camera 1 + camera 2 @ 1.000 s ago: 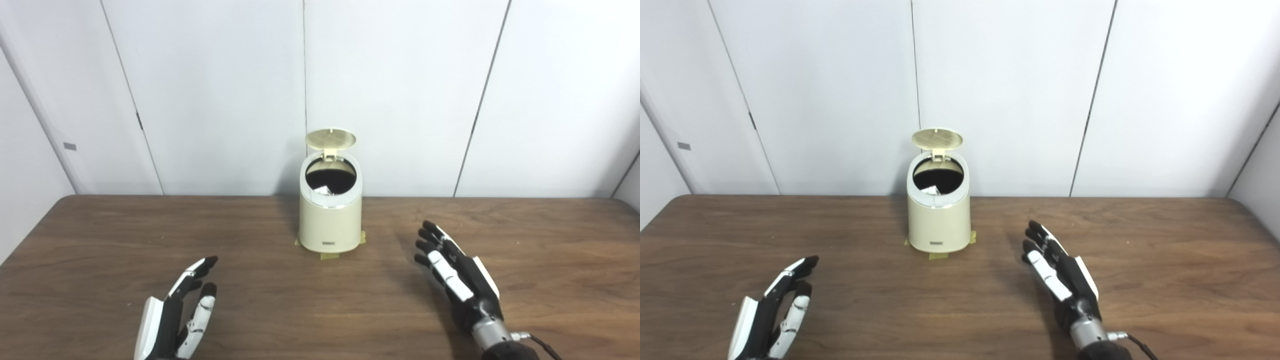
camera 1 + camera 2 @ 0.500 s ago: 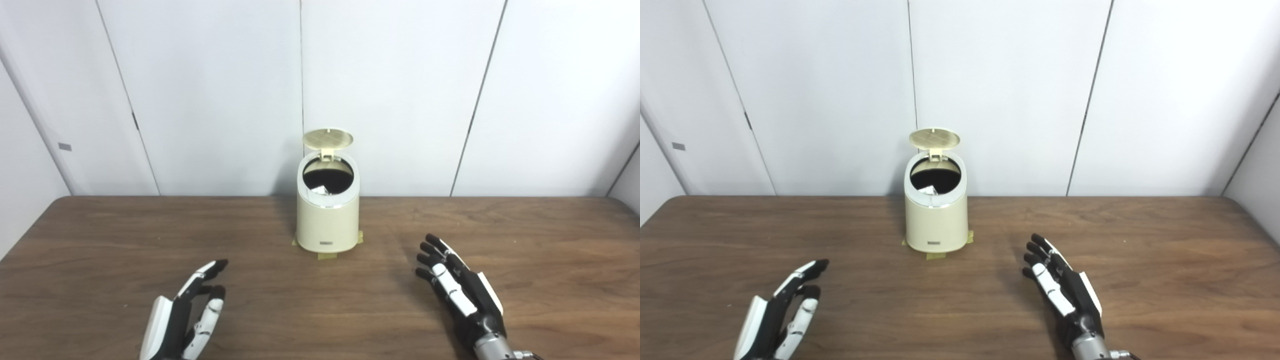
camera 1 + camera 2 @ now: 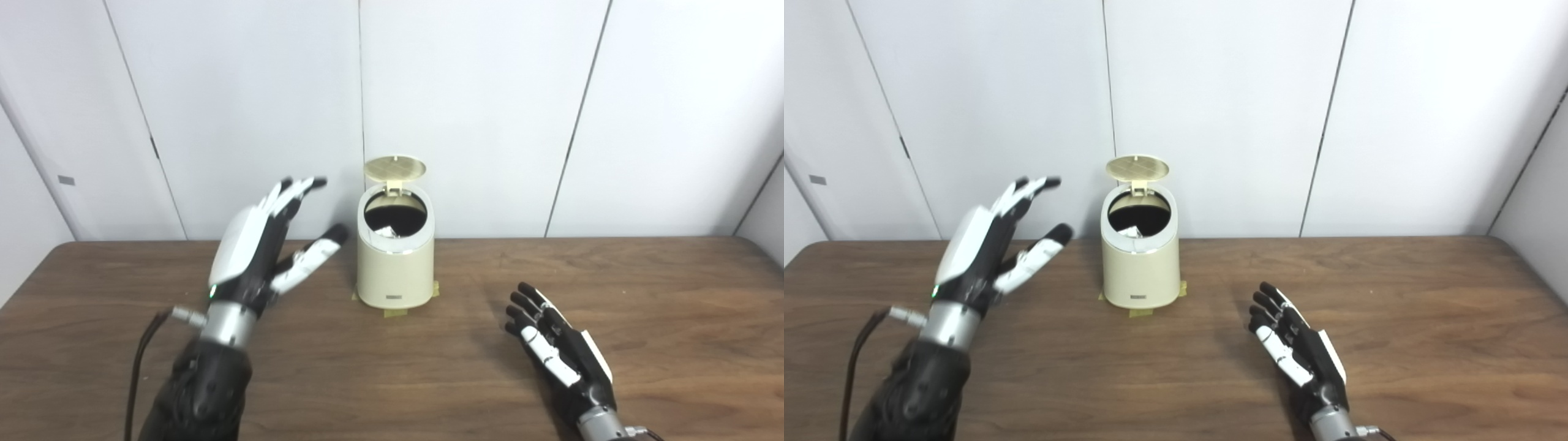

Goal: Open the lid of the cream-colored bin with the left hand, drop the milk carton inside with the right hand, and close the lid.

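Now | left robot hand (image 3: 254,245) raised, fingers spread, empty, bin (image 3: 395,260) just right of it | lid (image 3: 395,168) up | carton (image 3: 387,231) inside | right robot hand (image 3: 560,352) spread, empty, low over bench (image 3: 674,294)

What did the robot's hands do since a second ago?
The left hand rose from low over the brown wooden table and reached toward the cream-colored bin, fingers open, holding nothing. The right hand stayed low over the table, open. The bin's round lid stayed up, something pale inside.
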Robot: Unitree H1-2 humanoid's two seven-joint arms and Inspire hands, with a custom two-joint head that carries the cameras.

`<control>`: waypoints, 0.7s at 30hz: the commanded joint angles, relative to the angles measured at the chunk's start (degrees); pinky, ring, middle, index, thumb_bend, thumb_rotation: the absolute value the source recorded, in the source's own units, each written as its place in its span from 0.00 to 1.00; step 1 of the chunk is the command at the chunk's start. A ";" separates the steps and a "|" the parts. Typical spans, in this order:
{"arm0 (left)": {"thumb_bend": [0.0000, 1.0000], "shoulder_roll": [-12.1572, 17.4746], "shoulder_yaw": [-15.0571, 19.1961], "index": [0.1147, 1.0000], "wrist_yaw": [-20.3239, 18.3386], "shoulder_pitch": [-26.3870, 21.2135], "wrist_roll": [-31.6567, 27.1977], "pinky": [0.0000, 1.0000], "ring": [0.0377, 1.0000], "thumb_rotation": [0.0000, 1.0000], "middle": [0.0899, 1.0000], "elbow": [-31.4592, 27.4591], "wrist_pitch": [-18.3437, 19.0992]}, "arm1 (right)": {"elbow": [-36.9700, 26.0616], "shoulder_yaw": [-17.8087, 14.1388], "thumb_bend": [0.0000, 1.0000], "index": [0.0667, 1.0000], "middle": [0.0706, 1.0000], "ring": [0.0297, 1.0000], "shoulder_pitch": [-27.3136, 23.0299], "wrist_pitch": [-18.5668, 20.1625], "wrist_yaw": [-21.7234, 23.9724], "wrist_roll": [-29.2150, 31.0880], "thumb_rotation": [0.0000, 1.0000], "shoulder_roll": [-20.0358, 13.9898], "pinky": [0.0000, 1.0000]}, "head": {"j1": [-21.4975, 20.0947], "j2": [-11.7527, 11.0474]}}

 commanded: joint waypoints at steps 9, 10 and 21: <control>0.94 0.27 -7.08 0.88 -7.92 -18.73 11.50 1.00 1.00 1.00 0.92 5.29 5.87 | 1.97 -1.72 0.19 0.89 0.89 0.89 -0.80 0.22 0.16 0.61 0.45 0.42 0.84 | -0.49 -0.66; 0.95 0.25 -7.50 0.87 -8.57 -19.61 12.06 1.00 1.00 1.00 0.91 5.89 6.36 | 2.07 -1.76 0.19 0.89 0.89 0.88 -0.84 0.16 0.08 0.47 0.45 0.53 0.84 | -0.49 -0.66; 0.96 -1.07 -10.82 0.81 -13.54 -27.77 14.27 1.00 1.00 0.96 0.87 14.75 9.09 | 1.44 -0.84 0.20 0.89 0.90 0.90 -0.63 1.34 0.09 -1.29 0.45 0.93 0.86 | -0.71 -1.02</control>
